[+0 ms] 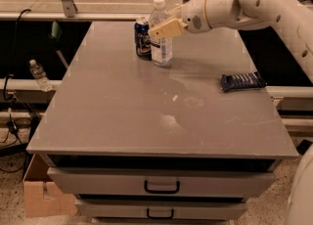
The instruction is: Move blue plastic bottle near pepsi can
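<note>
The blue plastic bottle (pixel 161 48), clear with a white cap and a white label, stands upright at the back middle of the grey table (pixel 146 116). The pepsi can (pixel 142 38) stands right beside it on its left, touching or almost touching. My gripper (pixel 164 27) reaches in from the right at the bottle's upper half. One tan finger (pixel 168 28) lies across the front of the bottle and the other is hidden behind it. The gripper is open at the bottle, whose base rests on the table.
A flat dark blue snack packet (pixel 241 81) lies near the table's right edge. A tiny clear bottle (pixel 39 75) stands off the table at the left. A cardboard box (pixel 41 194) sits on the floor at the lower left. Drawers (pixel 161 186) are under the tabletop.
</note>
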Controlling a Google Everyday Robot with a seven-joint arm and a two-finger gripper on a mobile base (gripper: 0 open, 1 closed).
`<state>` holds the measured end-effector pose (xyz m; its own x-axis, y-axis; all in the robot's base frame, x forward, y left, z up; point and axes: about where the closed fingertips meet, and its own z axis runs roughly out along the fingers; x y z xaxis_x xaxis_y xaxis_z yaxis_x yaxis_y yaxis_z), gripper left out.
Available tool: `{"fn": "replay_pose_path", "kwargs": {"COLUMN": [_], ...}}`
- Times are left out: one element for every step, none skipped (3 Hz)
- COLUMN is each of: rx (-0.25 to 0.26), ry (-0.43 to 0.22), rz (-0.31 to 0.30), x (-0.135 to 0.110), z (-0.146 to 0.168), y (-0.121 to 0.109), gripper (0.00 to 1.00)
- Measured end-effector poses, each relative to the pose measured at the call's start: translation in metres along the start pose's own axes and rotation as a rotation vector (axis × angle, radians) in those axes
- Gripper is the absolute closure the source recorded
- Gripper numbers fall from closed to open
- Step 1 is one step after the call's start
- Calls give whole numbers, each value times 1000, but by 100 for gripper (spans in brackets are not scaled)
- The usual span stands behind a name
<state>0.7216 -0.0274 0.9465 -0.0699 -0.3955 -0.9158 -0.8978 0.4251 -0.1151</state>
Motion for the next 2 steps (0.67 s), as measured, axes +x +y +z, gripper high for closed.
{"fn": "replay_pose_path", "kwargs": {"rx": [1,20], "ry": [-2,-14], "rz": [7,12], "x": [3,3], "z": [0,-9], "y": [-3,-10], "gripper": [0,0]}}
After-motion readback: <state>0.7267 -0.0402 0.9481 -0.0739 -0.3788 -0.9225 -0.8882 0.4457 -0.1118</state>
